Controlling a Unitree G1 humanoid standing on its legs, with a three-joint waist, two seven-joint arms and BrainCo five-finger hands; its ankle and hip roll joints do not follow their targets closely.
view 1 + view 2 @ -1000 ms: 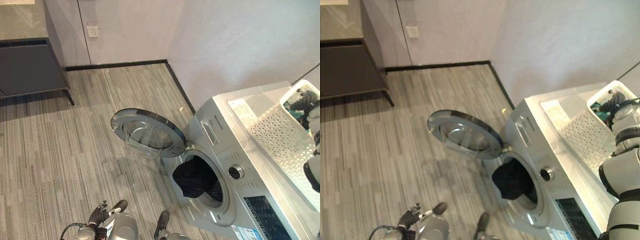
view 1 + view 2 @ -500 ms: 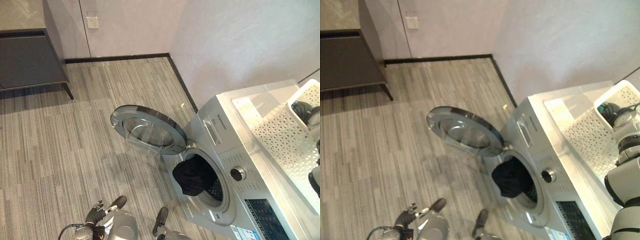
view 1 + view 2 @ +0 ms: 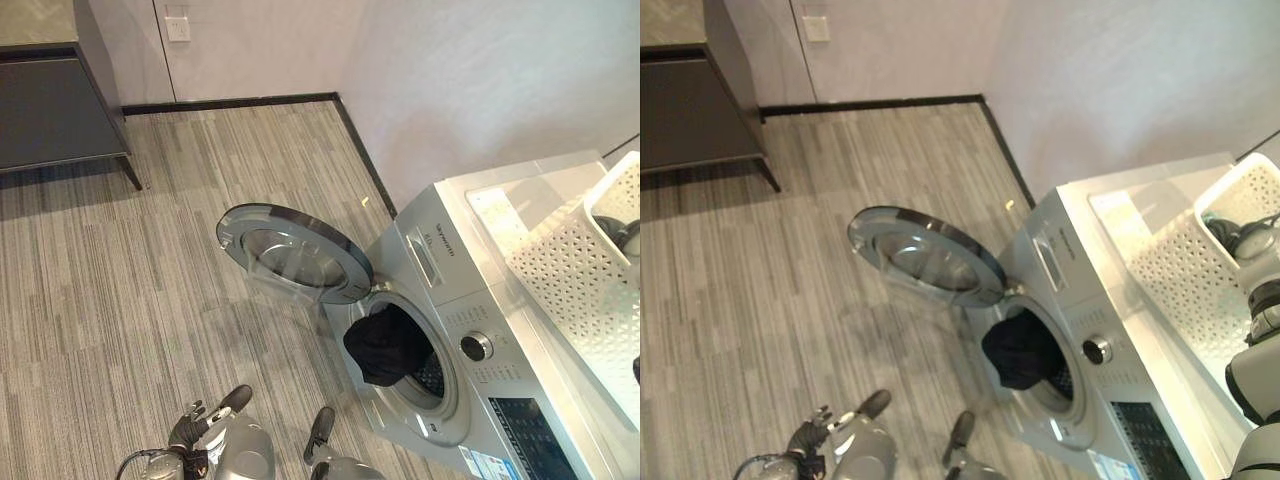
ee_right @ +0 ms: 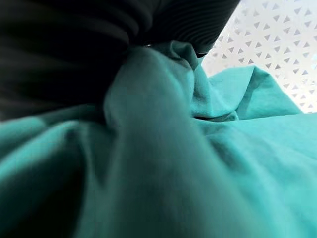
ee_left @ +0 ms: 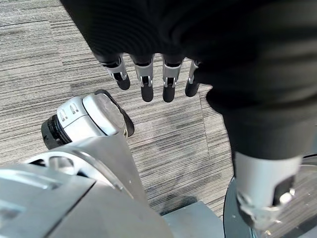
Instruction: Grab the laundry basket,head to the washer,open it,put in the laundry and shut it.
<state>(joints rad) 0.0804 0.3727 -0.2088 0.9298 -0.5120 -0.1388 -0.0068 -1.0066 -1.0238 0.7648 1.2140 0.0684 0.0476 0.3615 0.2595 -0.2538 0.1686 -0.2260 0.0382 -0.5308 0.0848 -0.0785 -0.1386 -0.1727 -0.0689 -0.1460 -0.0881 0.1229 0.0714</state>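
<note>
Right wrist view is where the action is: the right hand (image 4: pixel 148 20) is buried down in the white laundry basket (image 4: pixel 277 44), with teal cloth (image 4: pixel 208 163) bunched right up against its dark cover, so whether the fingers are closed on the fabric or not can't be told from here. From the head cameras, the basket (image 3: pixel 585 290) is seen sitting on top of the washer (image 3: pixel 470 300), off to the robot's right, and the right arm is reaching into its far end. The washer door (image 3: pixel 295 255) is swung wide open toward the left, and a dark garment (image 3: pixel 385 345) is already draped half in, half out of the drum opening. So the drum mouth lies below and to the left of the right hand, and that's the path the teal cloth would probably need to be carried along, down over the front edge of the machine. The left hand (image 5: pixel 148 74) is hung at the robot's side with fingers loosely straight, nothing held, though it's arguably the one nearer the door for shutting later.
</note>
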